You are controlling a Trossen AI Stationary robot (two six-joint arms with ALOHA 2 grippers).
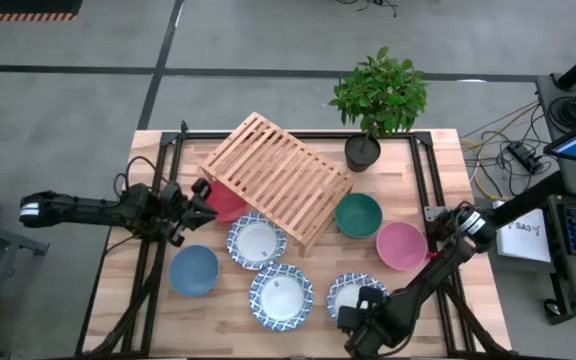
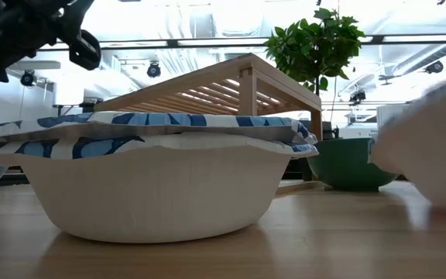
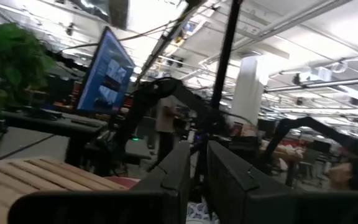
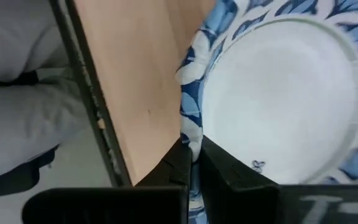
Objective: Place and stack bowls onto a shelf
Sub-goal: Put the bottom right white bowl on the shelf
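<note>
The shelf [image 1: 276, 175] lies slantwise across the middle of the bench [image 1: 448, 160], towards the far edge, with a potted plant [image 1: 378, 100] just beside its far right end.

The red bowl [image 1: 226, 203] sits at the shelf's near left side, partly under it. The left gripper [image 1: 202, 198] is held high above the table, its arm reaching in from the left edge. In the left wrist view its fingers [image 3: 173, 177] stand close together with only a narrow gap, and a strip of red shows just beyond them; they do not grip the bowl.

The blue bowl [image 1: 194, 270] stands near the left side of the bench, towards the near edge. One patterned bowl [image 1: 257, 241] touches the shelf's near edge; a second [image 1: 280, 296] sits nearer the front edge, just beside the first. The green bowl [image 1: 358, 215] is to the right of the shelf, and the pink bowl [image 1: 401, 246] is just beside it, closer to the right edge.

The third patterned bowl [image 1: 354, 293] is near the front edge, right of centre. The right gripper [image 1: 352, 316] is at its near rim. In the right wrist view the fingers [image 4: 178, 163] are pinched on the blue-patterned rim of this bowl [image 4: 278, 93], almost fully closed on it.

In the low view a patterned bowl [image 2: 153, 186] fills the foreground, with the shelf [image 2: 215, 89] and plant [image 2: 316, 46] behind.
</note>
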